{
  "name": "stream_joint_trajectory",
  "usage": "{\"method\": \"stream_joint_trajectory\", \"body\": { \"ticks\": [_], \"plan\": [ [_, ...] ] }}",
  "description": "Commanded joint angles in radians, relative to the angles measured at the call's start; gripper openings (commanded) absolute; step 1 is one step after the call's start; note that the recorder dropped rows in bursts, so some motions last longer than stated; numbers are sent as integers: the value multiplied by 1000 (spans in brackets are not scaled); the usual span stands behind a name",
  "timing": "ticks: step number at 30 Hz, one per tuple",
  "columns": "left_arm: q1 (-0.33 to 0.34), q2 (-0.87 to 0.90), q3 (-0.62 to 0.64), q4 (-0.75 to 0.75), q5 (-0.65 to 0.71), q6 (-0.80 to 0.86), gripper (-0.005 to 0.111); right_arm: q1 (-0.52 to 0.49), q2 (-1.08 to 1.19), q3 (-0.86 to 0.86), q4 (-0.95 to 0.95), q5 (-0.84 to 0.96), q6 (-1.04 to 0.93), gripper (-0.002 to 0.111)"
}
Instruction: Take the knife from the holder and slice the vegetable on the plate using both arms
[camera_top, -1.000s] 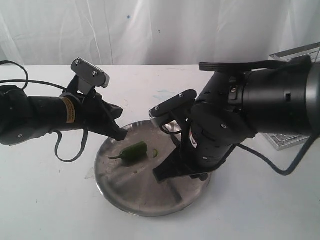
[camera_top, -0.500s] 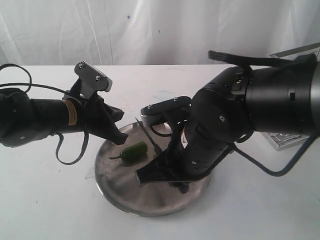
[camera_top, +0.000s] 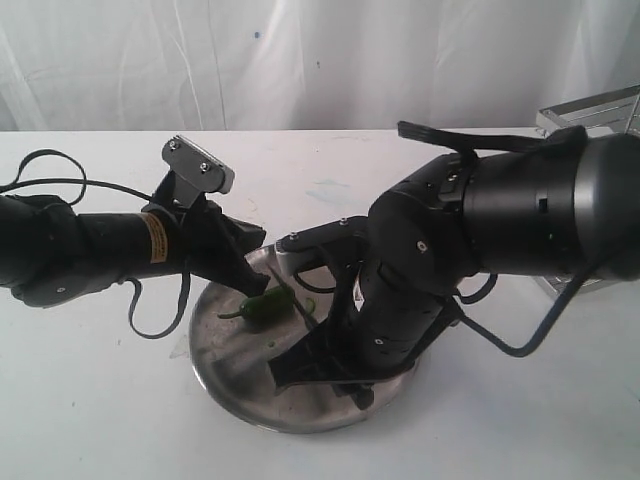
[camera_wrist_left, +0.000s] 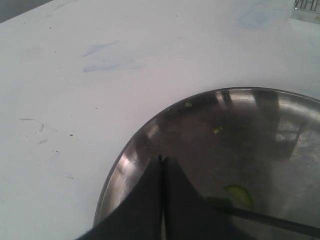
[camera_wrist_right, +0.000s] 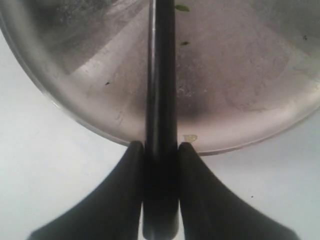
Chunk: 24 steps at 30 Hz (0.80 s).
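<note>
I'm seeing the right gripper (camera_wrist_right: 160, 150) clamping the knife (camera_wrist_right: 161, 90) handle, only clear in the wrist cam. Left gripper (camera_wrist_left: 162, 172) fingers are pressing together over the plate (camera_wrist_left: 150, 132); ext view is showing them above the vegetable (camera_top: 266, 305).

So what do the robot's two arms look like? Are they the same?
Both are black. The left arm is slimmer, with an orange label, a looping black cable and a grey camera block. The right arm is much bulkier and rounder, with small screws and a thick black cable.
</note>
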Motion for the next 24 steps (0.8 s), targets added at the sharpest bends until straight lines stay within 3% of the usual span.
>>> {"method": "stream_joint_trajectory", "body": {
  "ticks": [1, 24],
  "plan": [
    [0, 11, 8, 8, -9, -8, 0, -1, 7, 3, -8, -3, -8, 0],
    [0, 10, 8, 8, -27, -4, 0, -1, 48, 3, -98, -62, -1, 0]
  ]
}}
